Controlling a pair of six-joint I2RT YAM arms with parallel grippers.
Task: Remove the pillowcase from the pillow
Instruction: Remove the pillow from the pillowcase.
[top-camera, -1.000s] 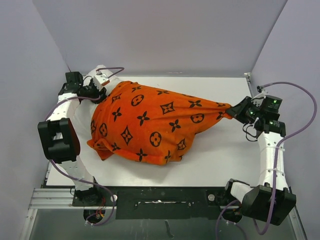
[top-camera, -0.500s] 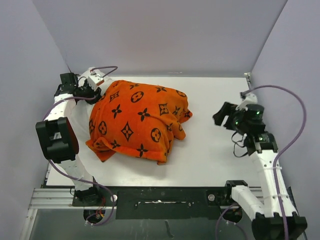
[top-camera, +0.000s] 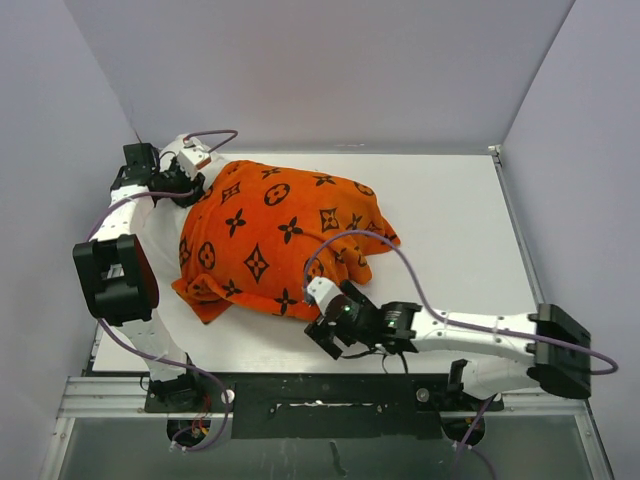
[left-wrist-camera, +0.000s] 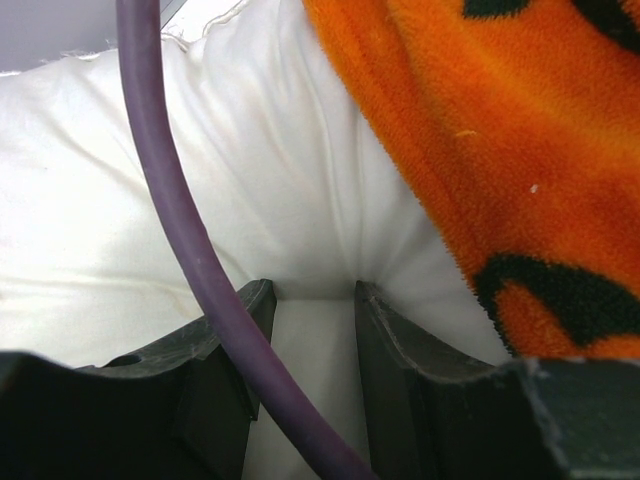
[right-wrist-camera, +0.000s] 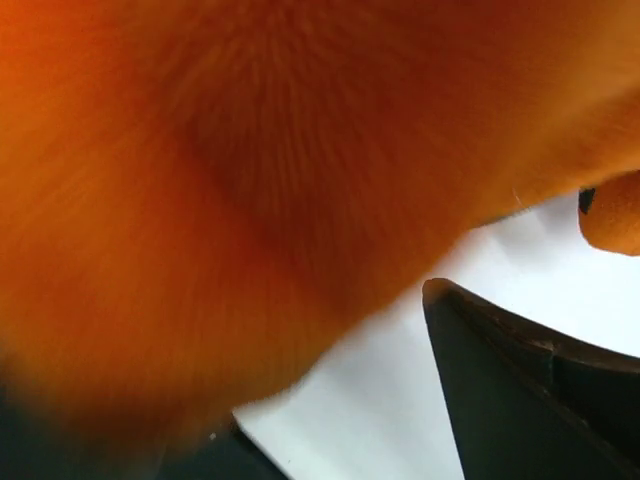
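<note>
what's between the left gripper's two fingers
A pinched fold of the white pillow sits in the left gripper, seen in the left wrist view; the orange pillowcase lies beside.

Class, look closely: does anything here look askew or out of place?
The pillowcase lies bunched and rumpled rather than smooth. The bare pillow bulges out of its left end, pinched by the left gripper.

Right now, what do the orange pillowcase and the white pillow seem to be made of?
The pillowcase: looks like plush fleece, matte; short fuzzy nap shows along its edge, black motifs apparently printed. The pillow: likely smooth woven cotton or polyester over soft filling; faint sheen, stitched seam, soft creases where the left claw pinches it.
</note>
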